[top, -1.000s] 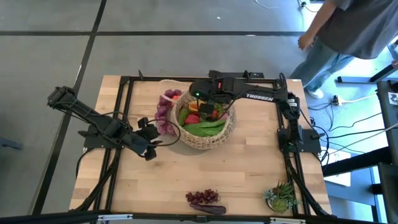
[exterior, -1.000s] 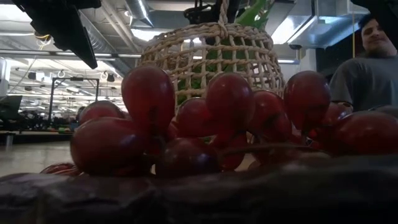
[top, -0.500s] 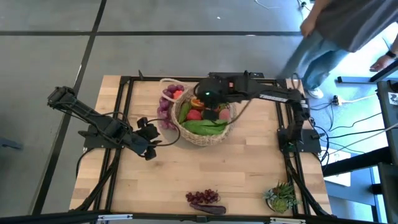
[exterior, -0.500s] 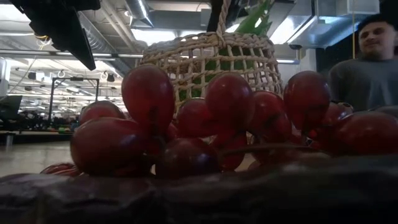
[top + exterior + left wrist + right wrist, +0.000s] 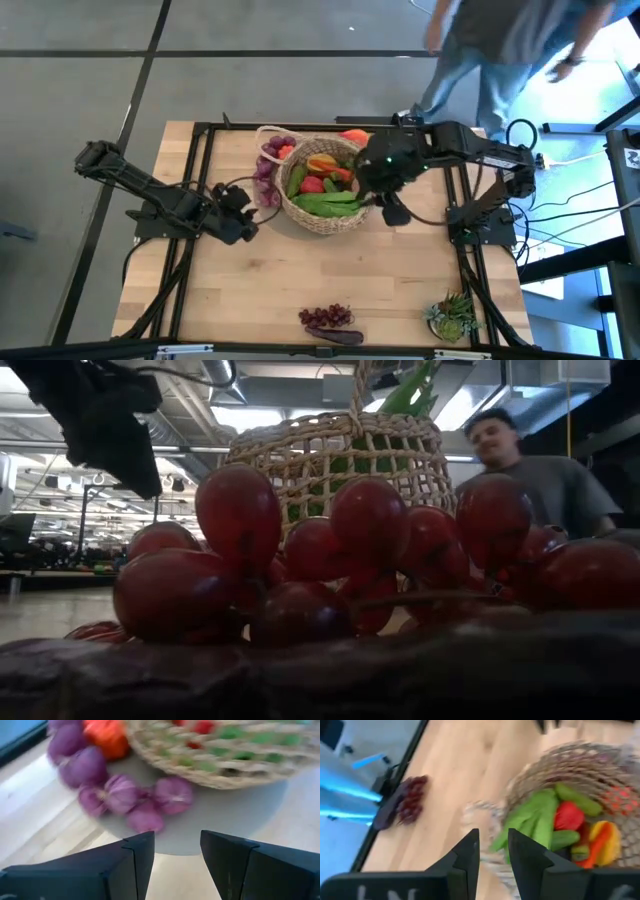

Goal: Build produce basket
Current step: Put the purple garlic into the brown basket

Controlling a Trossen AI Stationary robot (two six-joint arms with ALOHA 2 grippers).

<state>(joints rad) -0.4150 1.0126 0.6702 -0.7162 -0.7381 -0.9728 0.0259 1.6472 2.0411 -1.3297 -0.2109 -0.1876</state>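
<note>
The left gripper point(image 5: 243, 205) is found low over the table point(image 5: 400, 280), with its two fingers point(image 5: 132, 862) set apart and a clear gap between them; nothing is held. Directly ahead of its fingertips a cluster of purple bulbs point(image 5: 132, 802) lies on the wood, and just beyond that stands the woven wall of the basket point(image 5: 235, 775). An orange-red piece point(image 5: 106, 734) is seen past the purple bulbs, against the basket's side.

The right gripper point(image 5: 390, 205) is positioned beside the basket point(image 5: 325, 222) on the side opposite the left gripper, well above the rim. Its fingers point(image 5: 467, 857) are parted by a narrow gap, with nothing seen between them. Ahead of it the basket's contents are visible: long green pieces point(image 5: 530, 817), a red piece point(image 5: 568, 816) and a yellow and orange piece point(image 5: 604, 840). The gripper does not touch the rim.

The basket is located near the table's middle rear, between the two grippers, filled with produce point(image 5: 322, 180). An orange-red piece point(image 5: 353, 137) is noted just outside its far rim. A bunch of dark red grapes point(image 5: 327, 318) lies well apart from both grippers at the table's near edge, with a spiky potted plant point(image 5: 455, 315) at the near corner on the right arm's side. A person point(image 5: 500, 50) is seen beyond the table.
</note>
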